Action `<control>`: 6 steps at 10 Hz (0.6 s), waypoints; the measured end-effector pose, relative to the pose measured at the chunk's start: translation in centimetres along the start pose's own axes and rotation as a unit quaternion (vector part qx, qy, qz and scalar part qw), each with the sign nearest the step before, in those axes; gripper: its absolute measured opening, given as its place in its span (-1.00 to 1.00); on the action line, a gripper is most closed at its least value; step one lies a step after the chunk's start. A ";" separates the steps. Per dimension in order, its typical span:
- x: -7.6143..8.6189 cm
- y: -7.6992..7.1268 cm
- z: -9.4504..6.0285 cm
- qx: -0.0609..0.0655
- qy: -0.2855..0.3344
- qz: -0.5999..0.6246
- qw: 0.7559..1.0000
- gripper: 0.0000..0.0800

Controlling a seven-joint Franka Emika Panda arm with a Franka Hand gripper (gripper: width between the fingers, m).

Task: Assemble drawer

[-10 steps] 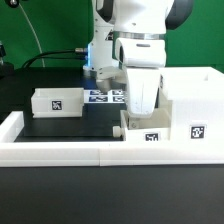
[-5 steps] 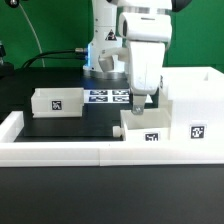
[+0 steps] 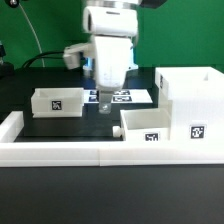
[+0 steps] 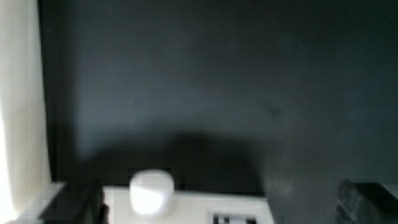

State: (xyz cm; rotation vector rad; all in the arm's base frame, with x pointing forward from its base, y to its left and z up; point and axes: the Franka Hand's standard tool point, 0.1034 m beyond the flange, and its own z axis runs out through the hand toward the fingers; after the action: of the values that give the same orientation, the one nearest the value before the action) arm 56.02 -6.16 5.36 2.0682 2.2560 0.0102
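The tall open-fronted box shell [image 3: 190, 100] stands at the exterior view's right. One small tray [image 3: 148, 122] with a tag sits against its left side, with a round knob [image 3: 120, 130] on its end. The other tray [image 3: 55, 102] stands apart at the left. My gripper [image 3: 105, 106] hangs over the black table between the two trays, open and empty. In the wrist view the gripper [image 4: 222, 207] shows dark fingers [image 4: 71, 205] spread wide. A tray's knob [image 4: 151, 190] and tagged edge [image 4: 231, 214] are blurred between them.
The marker board [image 3: 128, 97] lies behind the gripper. A low white border wall [image 3: 90, 152] runs along the front and up the left side [image 3: 10, 125]. It also shows as a white strip in the wrist view [image 4: 18, 100].
The arm has moved to the exterior view's left and away from the tray beside the shell. That tray stays where it was.
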 end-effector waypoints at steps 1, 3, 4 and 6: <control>-0.7 0.0 0.4 0.002 0.019 -0.001 1.000 0.62; -0.7 -0.2 1.6 0.008 0.046 -0.003 0.999 0.62; 0.1 -0.4 2.1 0.011 0.051 -0.003 0.999 0.62; 1.6 -0.6 2.8 0.017 0.056 -0.009 0.998 0.62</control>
State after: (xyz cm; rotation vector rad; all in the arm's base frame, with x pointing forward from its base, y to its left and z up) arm 55.48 -4.80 2.41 2.1152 2.3552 0.0900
